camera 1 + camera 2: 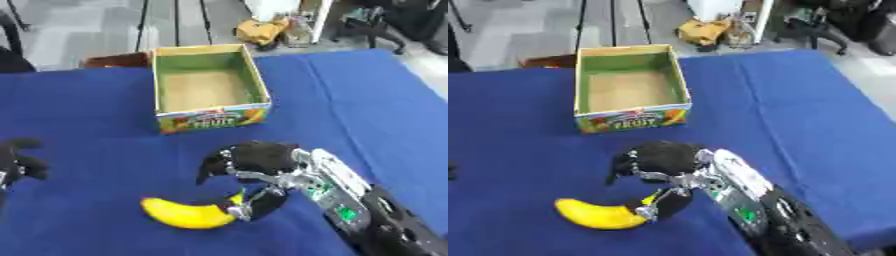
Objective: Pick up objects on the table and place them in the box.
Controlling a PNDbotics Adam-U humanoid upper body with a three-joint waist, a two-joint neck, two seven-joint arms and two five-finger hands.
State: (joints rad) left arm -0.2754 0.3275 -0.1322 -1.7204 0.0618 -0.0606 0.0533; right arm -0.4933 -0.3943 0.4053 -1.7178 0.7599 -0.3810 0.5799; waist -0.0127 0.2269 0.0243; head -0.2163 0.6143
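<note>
Right hand (258,162) sat over the stem end of the banana (185,213), fingers curled down above it and the thumb (262,202) tucked in at the fruit's 3 o'clock tip. It looked like contact at that tip, but I couldn't tell if the fingers had actually closed round it, so call the grasp in progress, not confirmed. Banana was lying flat on the blue counter (367,95), at roughly 6 o'clock from the box (210,118), well apart from it. Box sat open-topped toward 12 o'clock on the counter, printed fruit label facing the robot, and its inside showed only bare cardboard floor, nothing placed yet. Left hand (19,160) was idle at the 9 o'clock edge of the left eye view, fingers relaxed and holding nothing; barely a sliver of it showed in the right eye view. No other loose objects visible on the cloth, so as far as the views showed the banana was the only item to move. Progress judgement: nothing delivered, the first pick only begun. Left to do: finish closing on the banana, lift it clear, carry it toward 12 o'clock over the near wall of the box, release inside. Gripping at the tip could let the long body swing or tip on the lift.
</note>
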